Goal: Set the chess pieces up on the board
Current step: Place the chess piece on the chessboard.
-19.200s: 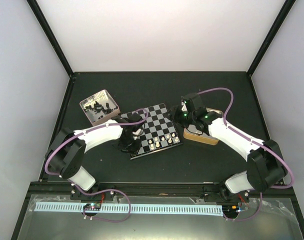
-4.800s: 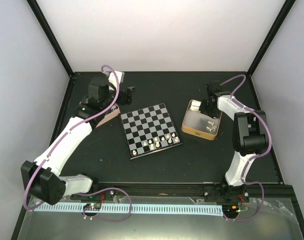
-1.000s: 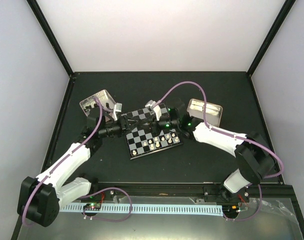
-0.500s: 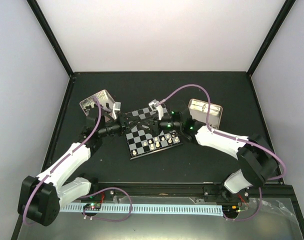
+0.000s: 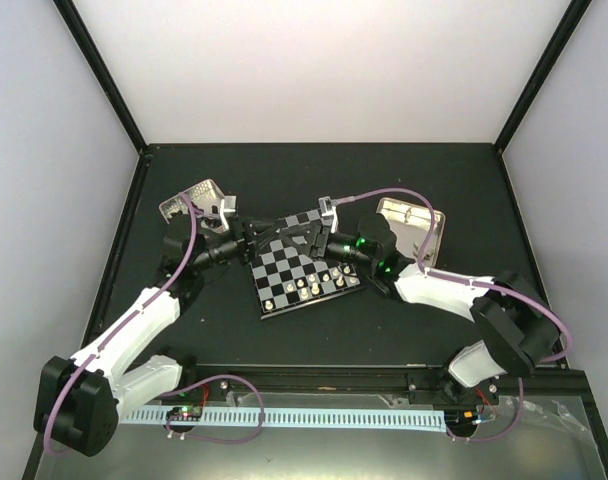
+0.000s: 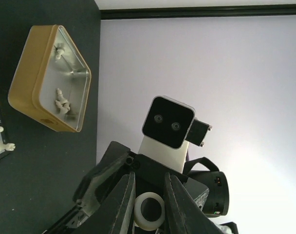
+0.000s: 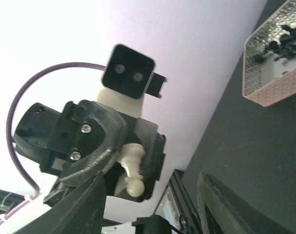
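The board (image 5: 284, 265) lies at the table's middle with a row of white chess pieces (image 5: 306, 290) along its near edge. Above its far side the two grippers face each other tip to tip. My left gripper (image 6: 149, 195) is shut on a white pawn (image 7: 132, 168), whose round base (image 6: 149, 210) shows between the fingers. My right gripper (image 7: 153, 204) stands open with nothing between its fingers, just short of the pawn. In the top view the left gripper (image 5: 269, 238) and the right gripper (image 5: 302, 232) nearly meet.
A pinkish tray (image 5: 189, 198) of black pieces (image 7: 279, 41) sits left of the board behind the left arm. A tan box (image 5: 416, 225) right of the board holds a few white pieces (image 6: 63, 100). Black frame posts and pale walls close in the table.
My right gripper has opened and drawn slightly back to the right, letting go of the white pawn. The left gripper has closed on the pawn and now holds it alone.
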Tool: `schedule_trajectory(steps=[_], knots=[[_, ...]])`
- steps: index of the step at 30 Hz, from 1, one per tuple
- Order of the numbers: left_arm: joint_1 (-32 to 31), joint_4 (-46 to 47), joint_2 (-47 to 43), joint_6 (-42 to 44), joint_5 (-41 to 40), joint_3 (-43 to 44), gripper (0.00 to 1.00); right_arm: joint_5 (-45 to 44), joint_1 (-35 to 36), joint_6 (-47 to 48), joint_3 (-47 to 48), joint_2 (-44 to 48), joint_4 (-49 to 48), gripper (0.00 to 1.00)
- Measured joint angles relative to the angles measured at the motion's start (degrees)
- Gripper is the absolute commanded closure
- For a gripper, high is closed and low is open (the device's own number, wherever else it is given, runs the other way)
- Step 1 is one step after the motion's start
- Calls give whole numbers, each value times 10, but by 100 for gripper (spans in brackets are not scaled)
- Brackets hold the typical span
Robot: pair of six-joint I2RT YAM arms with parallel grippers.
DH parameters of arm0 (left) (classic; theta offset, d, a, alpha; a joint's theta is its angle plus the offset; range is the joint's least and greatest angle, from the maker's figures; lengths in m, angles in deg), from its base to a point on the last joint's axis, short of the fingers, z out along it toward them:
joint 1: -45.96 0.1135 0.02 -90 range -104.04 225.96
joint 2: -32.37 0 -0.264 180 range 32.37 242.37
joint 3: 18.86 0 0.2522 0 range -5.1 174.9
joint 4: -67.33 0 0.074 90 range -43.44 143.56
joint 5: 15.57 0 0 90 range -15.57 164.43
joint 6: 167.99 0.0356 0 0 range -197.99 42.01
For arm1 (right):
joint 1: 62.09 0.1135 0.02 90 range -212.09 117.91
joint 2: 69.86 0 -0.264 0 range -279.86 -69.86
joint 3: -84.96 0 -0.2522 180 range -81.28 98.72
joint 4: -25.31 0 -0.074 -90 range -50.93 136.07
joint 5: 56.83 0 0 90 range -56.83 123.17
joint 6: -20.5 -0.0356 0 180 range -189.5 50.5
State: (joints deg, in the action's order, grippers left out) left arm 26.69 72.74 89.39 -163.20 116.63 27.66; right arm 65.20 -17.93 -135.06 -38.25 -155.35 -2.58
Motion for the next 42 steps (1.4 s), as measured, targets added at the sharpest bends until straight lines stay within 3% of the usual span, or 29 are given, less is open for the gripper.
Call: schedule_trajectory(steps=[6,24,26,31,33,36,42], knots=[[0,15,7,-25,-3,0,97,-5,0,-79,0,-4,-56,72],[0,45,13,-51,-13,0,93,-12,0,-121,14,-7,-44,99],[0,43,13,-50,-15,0,86,-14,0,-122,15,-7,-39,99],[0,-6,11,-3,-22,7,51,-15,0,-104,26,0,14,99],[0,-49,7,33,-30,10,41,-15,0,-83,34,11,58,99],[1,-126,-12,93,-61,11,34,-15,0,-29,55,28,160,99],[15,-301,-70,244,-158,21,22,-51,2,157,173,16,485,99]])
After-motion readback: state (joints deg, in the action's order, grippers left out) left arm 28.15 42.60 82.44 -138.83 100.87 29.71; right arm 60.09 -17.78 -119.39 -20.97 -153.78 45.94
